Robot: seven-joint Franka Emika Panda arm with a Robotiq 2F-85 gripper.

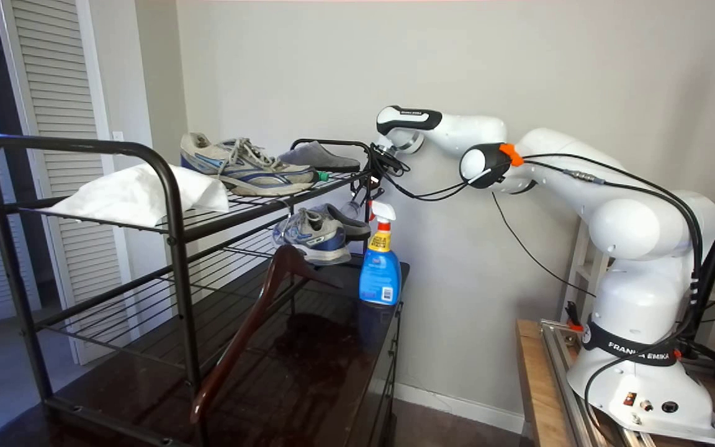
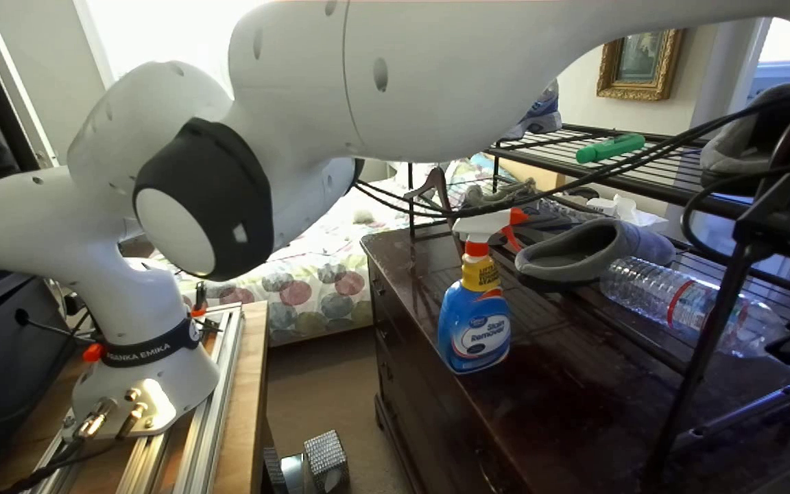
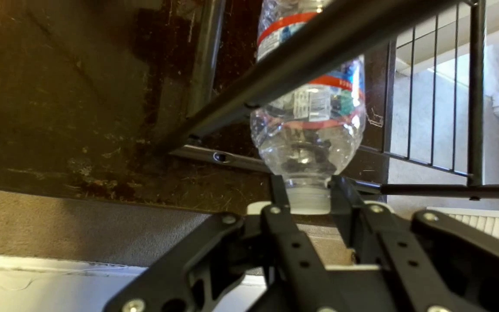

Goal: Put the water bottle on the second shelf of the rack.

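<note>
In your claw (image 3: 309, 189), the bottle (image 3: 310, 112)'s pinched by its cap (image 3: 309, 202), sticking straight out lengthwise. Base (image 2: 616, 280) faces the slipper (image 2: 618, 240).

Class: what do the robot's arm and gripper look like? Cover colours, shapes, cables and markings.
The arm is white, in smooth rounded segments, with a black, white-centred joint cover and an orange strip. A black collar at its base reads FRANKA EMIKA in white. Black cables run along the arm. The gripper is black and angular, with silvery screws.
</note>
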